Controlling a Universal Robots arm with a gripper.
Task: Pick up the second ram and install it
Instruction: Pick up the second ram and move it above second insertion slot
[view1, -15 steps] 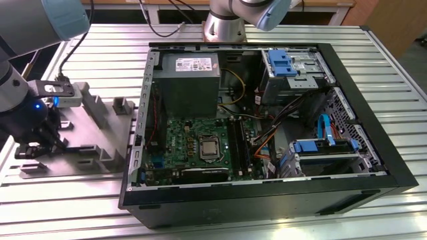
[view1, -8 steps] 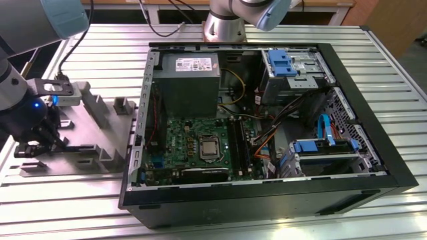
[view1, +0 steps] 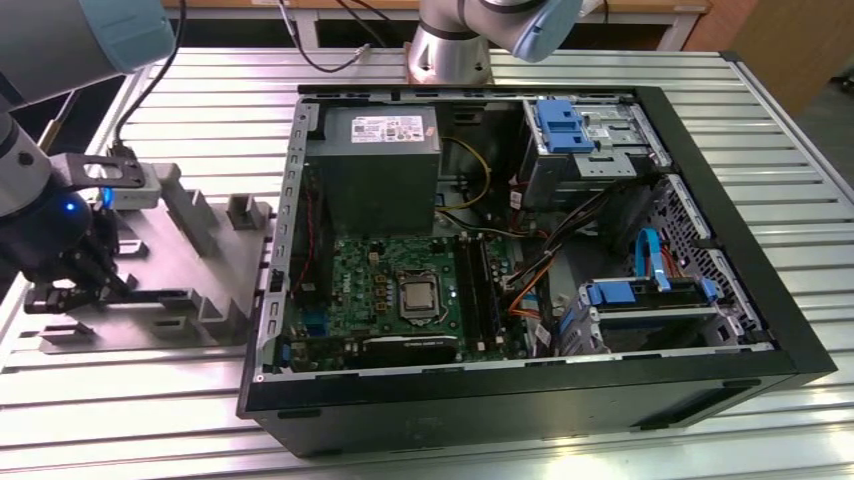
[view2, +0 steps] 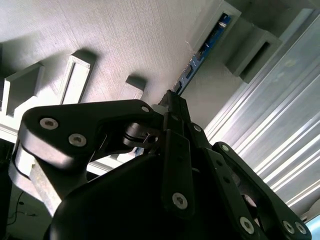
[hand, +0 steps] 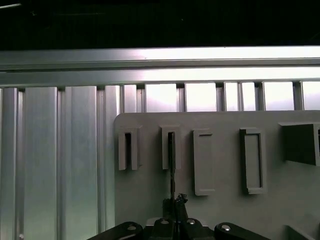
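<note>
Second ram (view2: 197, 57) stands on edge in the grey holder tray (view2: 125, 40), a thin dark stick with a blue-tinted side. One end sits in a raised slot block of the tray and the other end runs straight to the gripper (view2: 170, 100). In the first wrist view it shows edge-on as a narrow dark line (hand: 171, 170), coming out of the second slot block of the tray (hand: 225, 120) and ending between the fingertips of the gripper (hand: 173, 202). The black fingers are drawn together on that end of the stick, clamping its two faces. In the exterior view the gripper (view1: 67, 295) hangs low over the edge of the tray (view1: 200, 250) farthest from the open computer case (view1: 534, 375). The case lies just beside the tray, on the exterior view's right, with its green motherboard (view1: 387, 270) exposed. Tray and case both rest on a ribbed metal table (view1: 200, 100).
</note>
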